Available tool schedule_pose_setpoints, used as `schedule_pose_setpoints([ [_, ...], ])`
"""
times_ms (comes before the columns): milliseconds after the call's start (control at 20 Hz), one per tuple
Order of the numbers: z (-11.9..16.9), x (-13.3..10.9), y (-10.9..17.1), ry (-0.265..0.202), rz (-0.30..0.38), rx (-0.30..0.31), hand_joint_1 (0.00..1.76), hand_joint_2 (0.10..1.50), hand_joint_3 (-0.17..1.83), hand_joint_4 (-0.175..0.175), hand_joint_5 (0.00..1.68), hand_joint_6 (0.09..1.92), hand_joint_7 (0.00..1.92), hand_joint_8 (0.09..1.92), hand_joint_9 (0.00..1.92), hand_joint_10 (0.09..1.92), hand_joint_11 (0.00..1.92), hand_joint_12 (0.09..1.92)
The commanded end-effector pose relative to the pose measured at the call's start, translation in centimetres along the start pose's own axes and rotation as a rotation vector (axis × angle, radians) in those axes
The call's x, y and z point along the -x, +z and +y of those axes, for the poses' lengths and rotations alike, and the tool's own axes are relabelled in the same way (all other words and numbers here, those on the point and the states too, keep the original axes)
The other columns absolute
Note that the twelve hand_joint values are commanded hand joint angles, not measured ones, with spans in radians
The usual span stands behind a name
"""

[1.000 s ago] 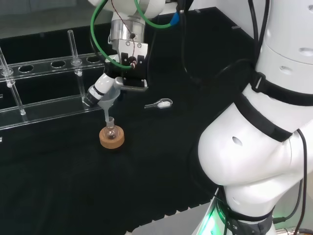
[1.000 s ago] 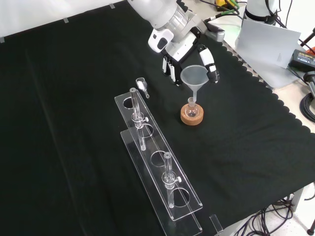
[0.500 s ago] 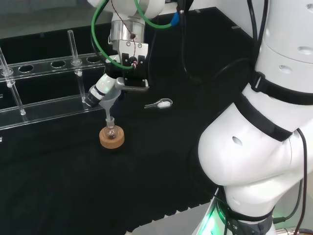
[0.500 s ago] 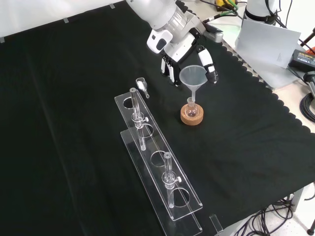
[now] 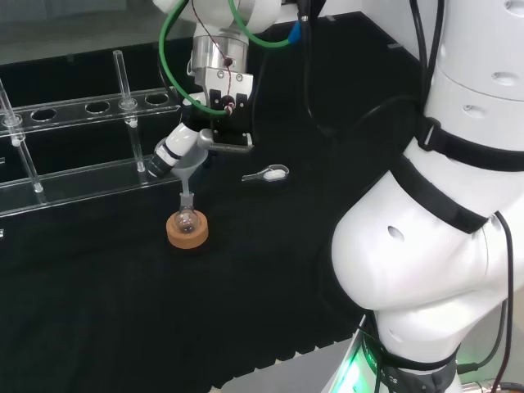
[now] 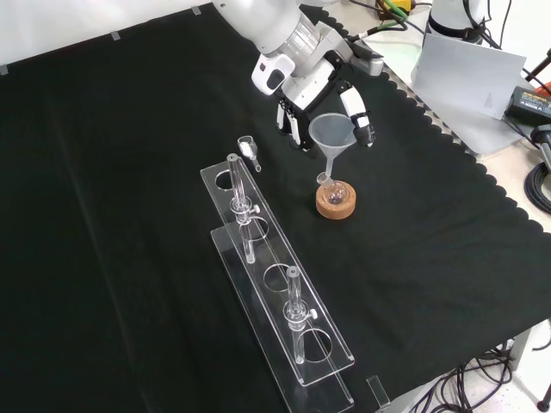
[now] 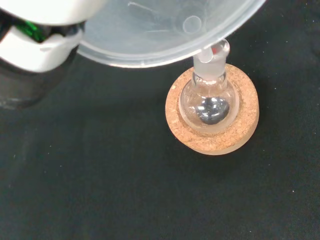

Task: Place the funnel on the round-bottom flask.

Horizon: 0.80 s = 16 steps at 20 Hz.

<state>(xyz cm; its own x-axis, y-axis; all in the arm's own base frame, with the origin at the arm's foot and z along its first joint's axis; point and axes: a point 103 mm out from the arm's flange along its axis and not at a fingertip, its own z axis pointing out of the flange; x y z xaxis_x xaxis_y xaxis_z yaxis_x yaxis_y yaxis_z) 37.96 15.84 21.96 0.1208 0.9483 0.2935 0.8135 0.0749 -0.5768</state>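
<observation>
Hand (image 6: 323, 82): fingers curled round funnel rim, holding it.
Funnel (image 6: 331, 138): tilted, stem tip in flask neck.
Round-bottom flask (image 7: 210, 102): clear, on cork ring (image 6: 335, 202), mid-cloth.
Tube rack (image 6: 275, 292): left of flask in front view, w/ tubes.
Spatula (image 5: 268, 173): near hand, lying flat.

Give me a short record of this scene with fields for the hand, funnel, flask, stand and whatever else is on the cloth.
hand: fingers curled round the funnel's rim, above the flask
funnel: clear, tilted, stem at the flask's neck
flask: small round-bottom, neck leaning, something dark at the bottom
stand: cork ring under the flask
rack: clear, holds test tubes, left of the flask in the front view
scoop: small, lying on the cloth beside the hand
</observation>
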Motion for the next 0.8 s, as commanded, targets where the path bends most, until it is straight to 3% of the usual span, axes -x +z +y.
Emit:
schedule_pose_setpoints([
  [50,0.1,0.5,0.3,0.017,0.024,-0.007,0.98,0.5,0.7,-0.021,1.07,0.52,1.37,0.27,1.32,0.16,0.61,1.29],
  [350,0.0,1.0,0.1,0.05,0.043,0.002,0.98,0.5,0.7,-0.022,1.07,0.52,1.37,0.27,1.32,0.16,0.61,1.3],
  [800,0.5,0.1,-0.7,0.026,0.026,0.023,0.98,0.5,0.7,-0.022,1.07,0.52,1.37,0.27,1.32,0.16,0.59,1.31],
])
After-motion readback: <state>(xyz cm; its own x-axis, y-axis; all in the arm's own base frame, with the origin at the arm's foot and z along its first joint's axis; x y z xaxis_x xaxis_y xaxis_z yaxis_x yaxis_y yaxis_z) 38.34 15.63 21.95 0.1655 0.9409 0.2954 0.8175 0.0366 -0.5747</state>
